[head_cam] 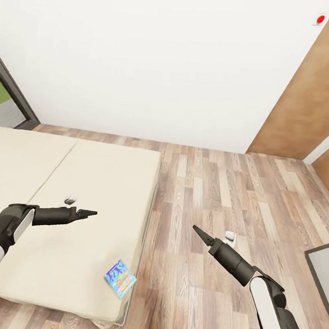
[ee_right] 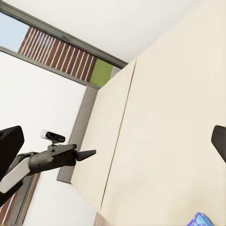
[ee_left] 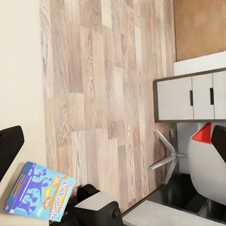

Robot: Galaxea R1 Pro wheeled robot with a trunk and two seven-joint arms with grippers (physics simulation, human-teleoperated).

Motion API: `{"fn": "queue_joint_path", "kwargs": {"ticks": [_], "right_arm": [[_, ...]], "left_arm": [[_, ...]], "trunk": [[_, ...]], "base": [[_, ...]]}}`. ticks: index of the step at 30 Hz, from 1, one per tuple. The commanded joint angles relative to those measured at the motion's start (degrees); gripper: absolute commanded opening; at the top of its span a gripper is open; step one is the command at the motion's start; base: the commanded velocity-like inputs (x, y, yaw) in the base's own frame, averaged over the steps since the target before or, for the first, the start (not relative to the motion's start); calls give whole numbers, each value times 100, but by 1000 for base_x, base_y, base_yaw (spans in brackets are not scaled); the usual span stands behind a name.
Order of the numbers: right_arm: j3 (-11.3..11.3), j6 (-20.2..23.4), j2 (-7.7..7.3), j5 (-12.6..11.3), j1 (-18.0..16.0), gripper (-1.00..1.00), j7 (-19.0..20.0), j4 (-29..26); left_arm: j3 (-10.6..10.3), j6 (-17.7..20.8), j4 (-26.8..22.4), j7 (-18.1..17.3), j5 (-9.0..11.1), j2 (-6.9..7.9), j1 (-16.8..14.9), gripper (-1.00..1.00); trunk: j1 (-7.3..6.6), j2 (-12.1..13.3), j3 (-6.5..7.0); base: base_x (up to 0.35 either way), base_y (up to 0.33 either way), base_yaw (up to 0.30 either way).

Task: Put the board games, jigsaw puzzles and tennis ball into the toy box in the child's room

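A roughly square blue board game (head_cam: 120, 279) lies flat on the bed (head_cam: 83, 177), near the beige mattress's near right corner. It shows again as the blue board game (ee_left: 40, 190) in the left wrist view, and its corner (ee_right: 200, 220) appears in the right wrist view. My left gripper (head_cam: 88, 212) hovers over the mattress, up and to the left of the box, its fingers (ee_left: 9, 146) spread wide and empty. Over the plank floor beside the bed, my right gripper (head_cam: 201, 233) is open too, holding nothing. The toy box, jigsaw puzzles and tennis ball are out of view.
A white wall stands behind the bed, with a grey-framed window (head_cam: 5, 100) at the left and a wooden door (head_cam: 310, 97) at the right. A grey panel edge (head_cam: 322, 268) shows at the right. White drawers (ee_left: 188, 99) and a swivel chair base (ee_left: 167, 157) stand across the floor.
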Motion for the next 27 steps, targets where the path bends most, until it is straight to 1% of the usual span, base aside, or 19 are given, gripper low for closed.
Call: {"fn": "queue_joint_path", "kwargs": {"ticks": [1,6,12,15,21,27], "right_arm": [[-8,44,-2,-35,-2,100,5,-5],[-12,48,-4,-37,75,100,-1,-69],[-13,55,1,-38,256,100,-21,-456],[-13,57,-1,-38,300,100,-28,-531],[-13,59,-4,-38,326,100,-32,-576],[-16,59,-4,-38,331,100,-33,-582]], "left_arm": [[1,41,1,-11,19,1,-3,100],[4,41,1,-15,19,6,-3,100],[27,41,1,-27,19,9,-3,100],[13,41,1,-81,19,9,-3,100],[-11,41,1,-280,11,10,-3,100],[-16,41,1,-317,4,10,-3,100]], "trunk": [[3,-9,1],[3,-9,49],[3,-9,106],[3,-9,135],[3,-9,192],[3,-9,250]], "base": [[0,0,0],[0,0,0],[0,0,0],[0,0,0],[0,0,0],[0,0,0]]}}
